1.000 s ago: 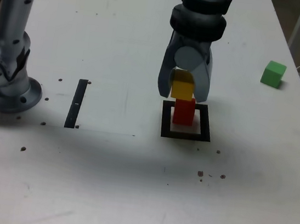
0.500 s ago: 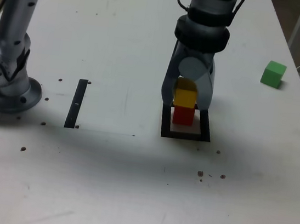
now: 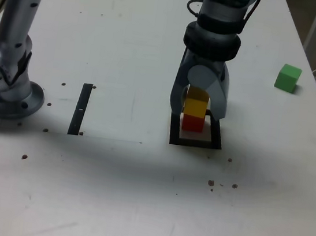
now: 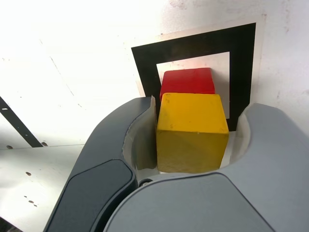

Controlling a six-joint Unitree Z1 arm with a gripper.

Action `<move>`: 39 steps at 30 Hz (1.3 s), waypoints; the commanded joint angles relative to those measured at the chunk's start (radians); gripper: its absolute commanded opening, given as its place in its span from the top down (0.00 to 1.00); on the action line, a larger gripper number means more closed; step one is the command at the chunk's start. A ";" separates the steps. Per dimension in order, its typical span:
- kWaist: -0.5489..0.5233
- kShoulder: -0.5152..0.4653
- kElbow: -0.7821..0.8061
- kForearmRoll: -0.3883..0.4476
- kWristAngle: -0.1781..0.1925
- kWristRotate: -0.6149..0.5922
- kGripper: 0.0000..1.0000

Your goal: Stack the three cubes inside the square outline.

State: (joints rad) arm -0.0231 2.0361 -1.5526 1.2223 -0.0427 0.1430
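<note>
Shifted slightly since a second ago, the yellow cube now sits on the red cube, and the gripper has moved across with it. From the exterior view's left: the arm's round metal base stands on the matte white table, which is speckled with small dark specks; a straight black tape strip lies near it. Further right, the square outline, thick black tape around a white centre, holds the red cube inside it, the yellow one stacked squarely on top. The curved grey jaws flank the yellow cube; in the wrist view one finger lies against its face while a gap shows at the other, so the hold is loosening. Well apart, near the table's right edge, sits the plain green cube.
</note>
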 commanded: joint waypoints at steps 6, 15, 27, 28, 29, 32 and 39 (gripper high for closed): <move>0.006 -0.030 0.005 0.001 0.026 0.001 0.00; 0.051 -0.074 -0.032 0.062 0.121 0.011 0.00; 0.147 0.045 -0.292 0.210 0.183 0.151 0.01; 0.151 0.065 -0.323 0.219 0.183 0.164 0.01; 0.155 0.086 -0.353 0.228 0.183 0.178 0.01; 0.163 0.152 -0.450 0.256 0.180 0.214 0.01; 0.167 0.310 -0.687 0.314 0.177 0.264 0.01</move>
State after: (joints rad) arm 0.1418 2.3251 -2.1862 1.5286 0.1359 0.4032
